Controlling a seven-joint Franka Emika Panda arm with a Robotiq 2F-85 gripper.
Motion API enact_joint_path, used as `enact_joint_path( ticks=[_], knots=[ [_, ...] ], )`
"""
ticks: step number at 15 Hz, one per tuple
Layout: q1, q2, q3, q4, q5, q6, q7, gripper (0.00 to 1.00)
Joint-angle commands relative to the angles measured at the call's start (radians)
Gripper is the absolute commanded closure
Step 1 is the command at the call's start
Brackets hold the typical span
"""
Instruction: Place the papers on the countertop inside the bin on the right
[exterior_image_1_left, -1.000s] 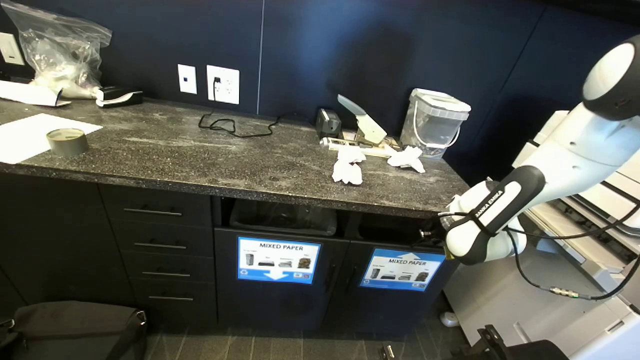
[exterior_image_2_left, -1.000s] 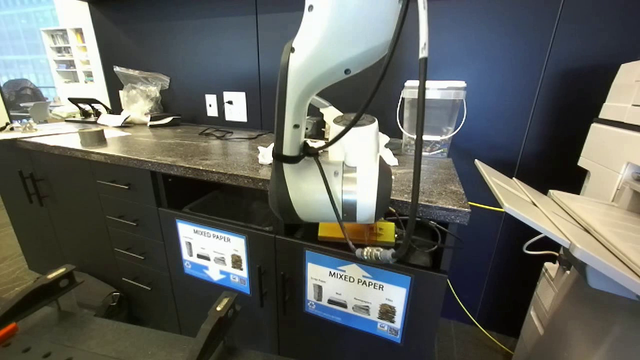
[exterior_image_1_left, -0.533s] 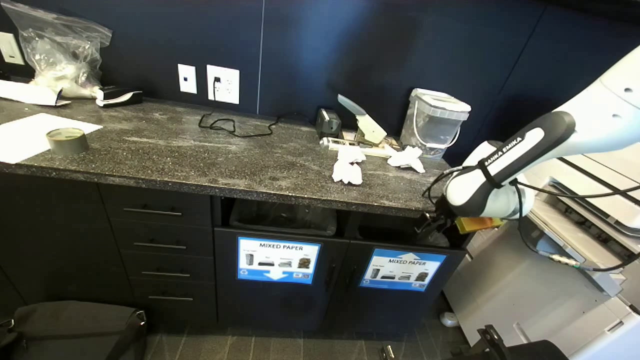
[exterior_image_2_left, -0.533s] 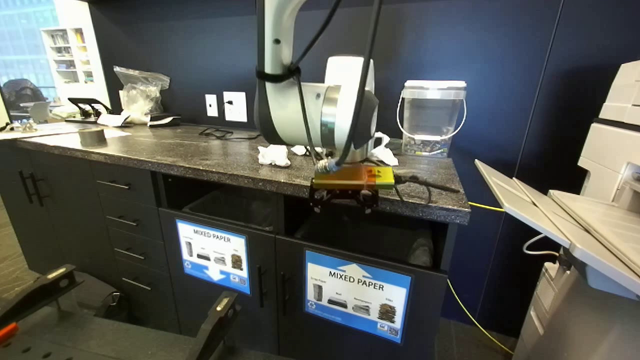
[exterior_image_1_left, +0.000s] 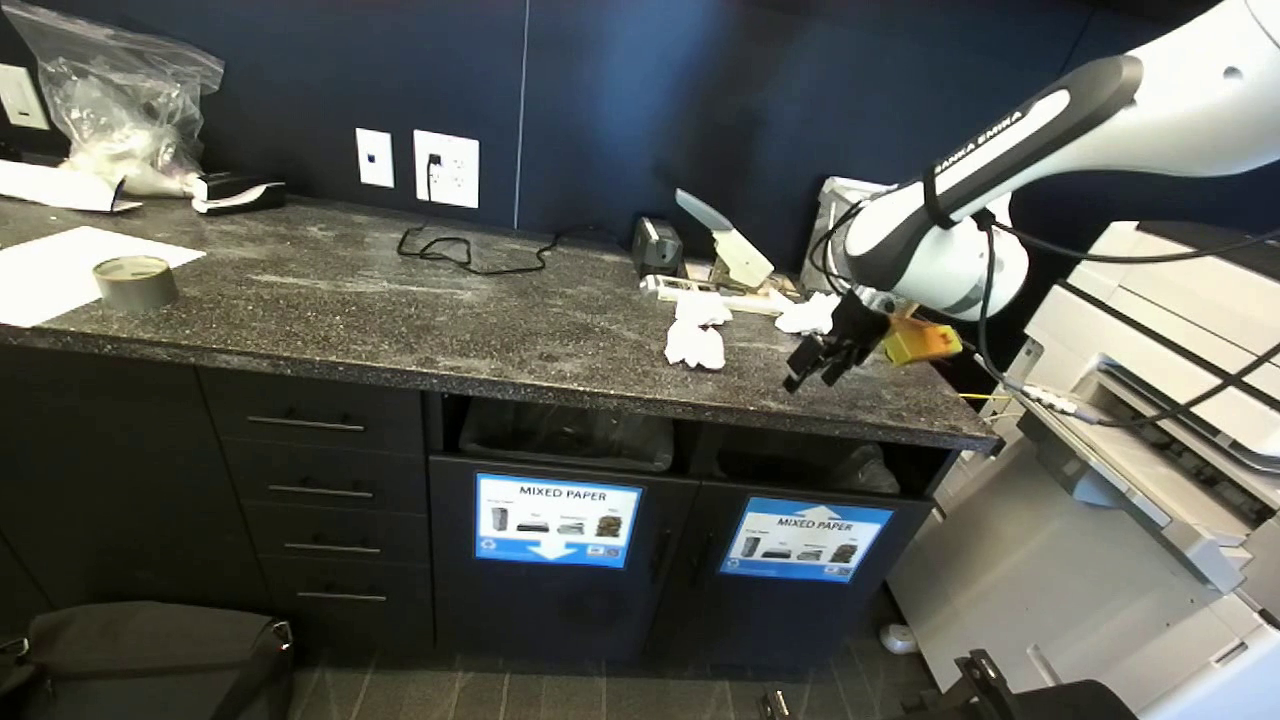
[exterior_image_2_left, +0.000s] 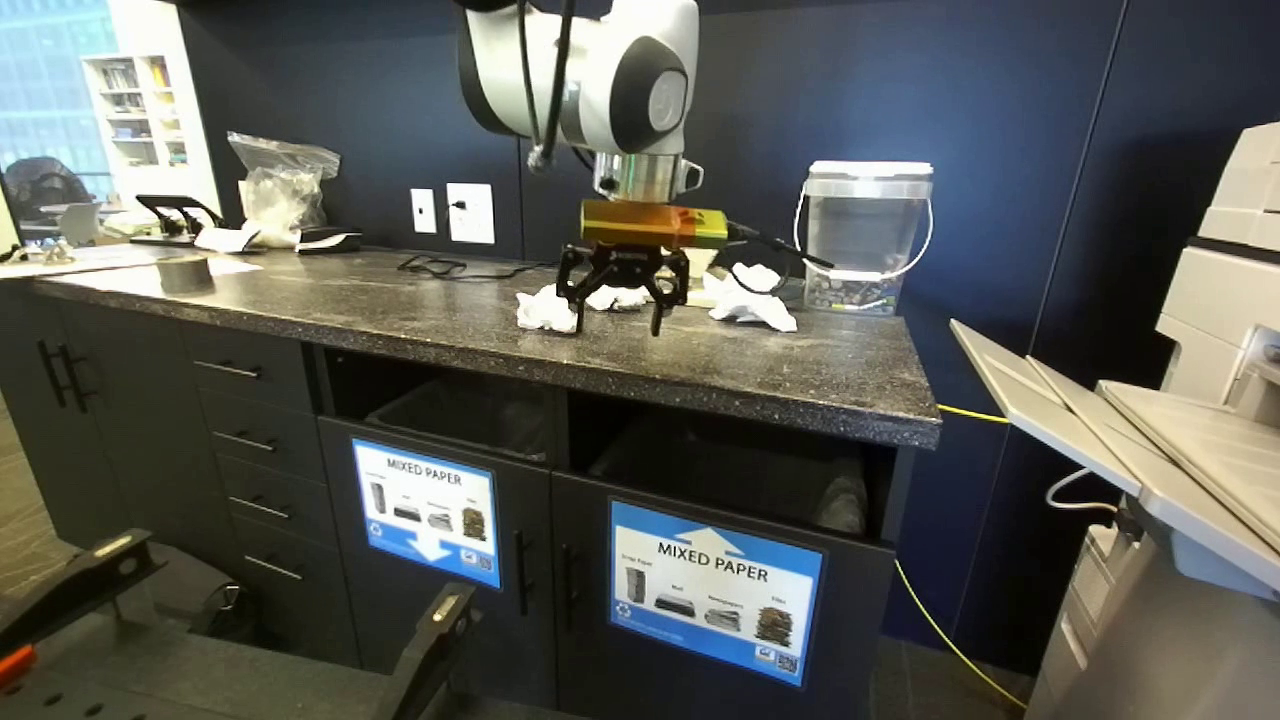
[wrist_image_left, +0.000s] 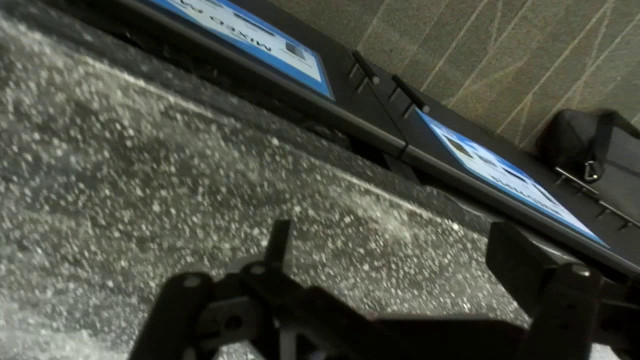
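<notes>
- Black gripper (exterior_image_2_left: 618, 325) hangs above the countertop (exterior_image_2_left: 780, 370), its fingers (wrist_image_left: 517, 265) spread wide, speckled stone showing between them in the wrist view.
- Crumpled white papers (exterior_image_2_left: 547, 312) lie on the countertop: two wads near each other, another wad (exterior_image_2_left: 755, 312) closer to the clear lidded tub (exterior_image_2_left: 868, 230).
- Dark bin (exterior_image_2_left: 850, 600), fronted by a blue-and-white MIXED PAPER label (exterior_image_2_left: 715, 590) with an upward arrow, sits beneath the countertop.

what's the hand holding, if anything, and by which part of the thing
Nothing is held: the hand hangs open above the countertop, apart from the crumpled papers lying there.
</notes>
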Motion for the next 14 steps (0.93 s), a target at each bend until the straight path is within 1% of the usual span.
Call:
enact_joint_path(
  ticks=[1, 4, 8, 10, 14],
  knots=[
    [0.075, -0.036, -0.003, 0.070, 0.143, -0.064, -0.109, 0.00],
    [0.150, -0.028, -0.024, 0.138, 0.230, -0.100, -0.161, 0.00],
    [0.246, 0.008, -0.052, 0.235, 0.295, -0.152, -0.184, 0.00],
    [0.297, 0.030, -0.071, 0.282, 0.299, -0.164, -0.186, 0.00],
    [0.419, 0.099, -0.142, 0.377, 0.222, -0.135, -0.153, 0.00]
  ],
)
